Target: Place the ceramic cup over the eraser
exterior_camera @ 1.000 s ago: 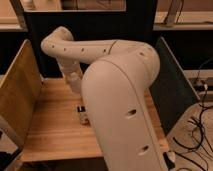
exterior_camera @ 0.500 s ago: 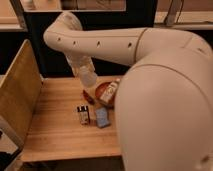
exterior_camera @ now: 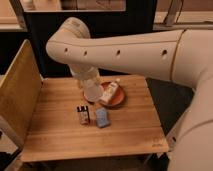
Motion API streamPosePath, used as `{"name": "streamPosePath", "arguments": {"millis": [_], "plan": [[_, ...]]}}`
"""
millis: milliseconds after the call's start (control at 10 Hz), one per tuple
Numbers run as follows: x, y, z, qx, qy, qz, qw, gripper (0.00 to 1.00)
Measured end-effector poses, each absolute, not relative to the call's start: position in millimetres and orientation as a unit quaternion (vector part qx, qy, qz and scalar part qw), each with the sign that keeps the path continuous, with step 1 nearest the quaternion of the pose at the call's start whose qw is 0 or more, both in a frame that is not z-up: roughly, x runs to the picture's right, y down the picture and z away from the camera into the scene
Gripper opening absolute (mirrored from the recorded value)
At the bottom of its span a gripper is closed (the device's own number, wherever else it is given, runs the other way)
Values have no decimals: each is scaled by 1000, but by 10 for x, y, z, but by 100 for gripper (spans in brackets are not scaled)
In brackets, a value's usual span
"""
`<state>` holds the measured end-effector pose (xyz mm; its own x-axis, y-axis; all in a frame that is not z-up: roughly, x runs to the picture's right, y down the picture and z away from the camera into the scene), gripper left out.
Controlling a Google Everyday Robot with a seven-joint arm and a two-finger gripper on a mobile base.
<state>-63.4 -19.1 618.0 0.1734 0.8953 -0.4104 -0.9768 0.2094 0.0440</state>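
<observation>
Occupying the middle of the light wooden tabletop (exterior_camera: 60,131): small dark rectangular eraser (exterior_camera: 83,115) with pale and orange markings. Just beside it, toward the right edge: light-blue rectangular pad (exterior_camera: 102,118). Behind both, nearer the far edge: round reddish-brown bowl (exterior_camera: 122,98) holding a tilted pale bottle (exterior_camera: 110,93) with an orange label. White robot arm (exterior_camera: 125,50) reaching in from the right and bending down. Its gripper (exterior_camera: 92,96) sits high over the tabletop, just left of the bowl and behind the eraser, fingers closed together. Small white ceramic cup: not distinguishable from the white arm end, so whether it is gripped cannot be told.
</observation>
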Motion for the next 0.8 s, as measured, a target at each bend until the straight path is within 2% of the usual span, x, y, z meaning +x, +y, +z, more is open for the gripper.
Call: {"name": "streamPosePath", "arguments": {"millis": [400, 800], "plan": [[-701, -155, 6211, -120, 177, 613, 761, 0], [-1059, 67, 6457, -148, 185, 569, 788, 0]]}}
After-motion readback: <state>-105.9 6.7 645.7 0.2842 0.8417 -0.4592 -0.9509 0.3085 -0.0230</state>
